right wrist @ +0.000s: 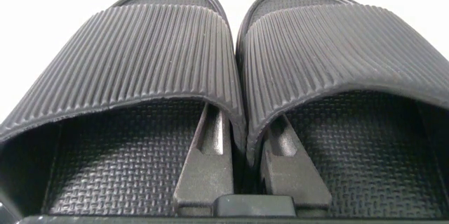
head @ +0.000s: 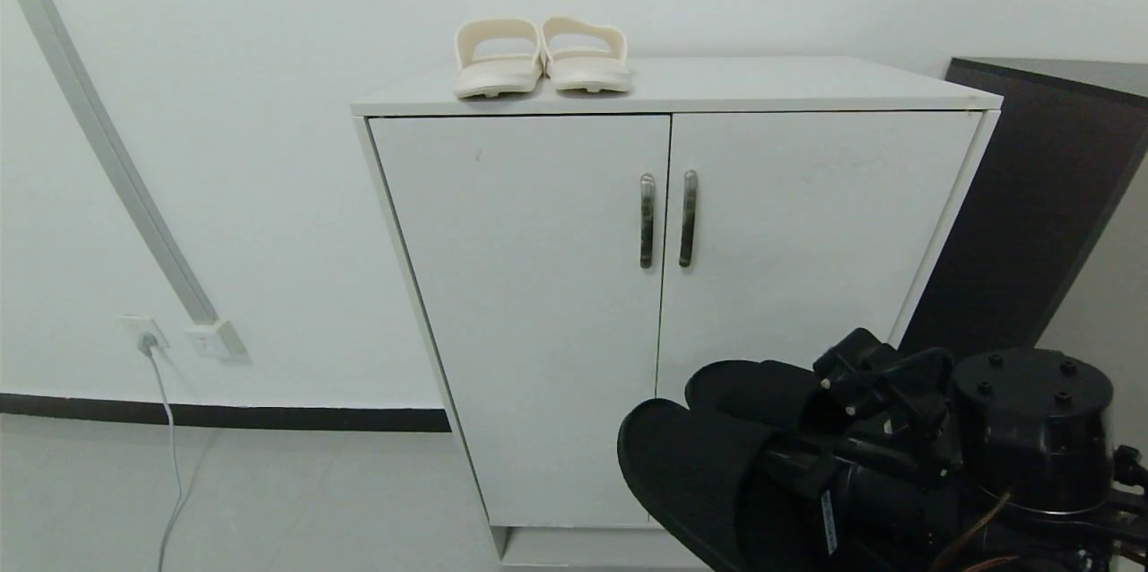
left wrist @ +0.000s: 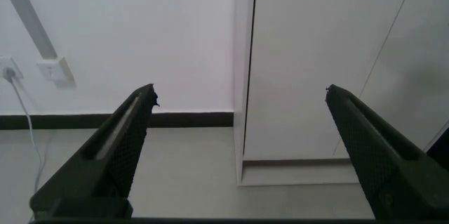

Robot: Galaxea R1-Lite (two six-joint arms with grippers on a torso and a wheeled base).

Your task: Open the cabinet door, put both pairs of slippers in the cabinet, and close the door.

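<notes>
My right claw (right wrist: 242, 136) is clamped on the pair of black ribbed rubber slippers (right wrist: 154, 48); my left claw (left wrist: 240, 97) stands apart. The white two-door cabinet (head: 538, 285) is closed. Next, as I judge it, the left claw must pull a grey metal bar handle (head: 647, 221).

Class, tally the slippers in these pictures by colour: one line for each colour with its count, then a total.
Cream slippers: 2, side by side on top of the cabinet
Black slippers: 2, held together by the right gripper
Total: 4 slippers
</notes>
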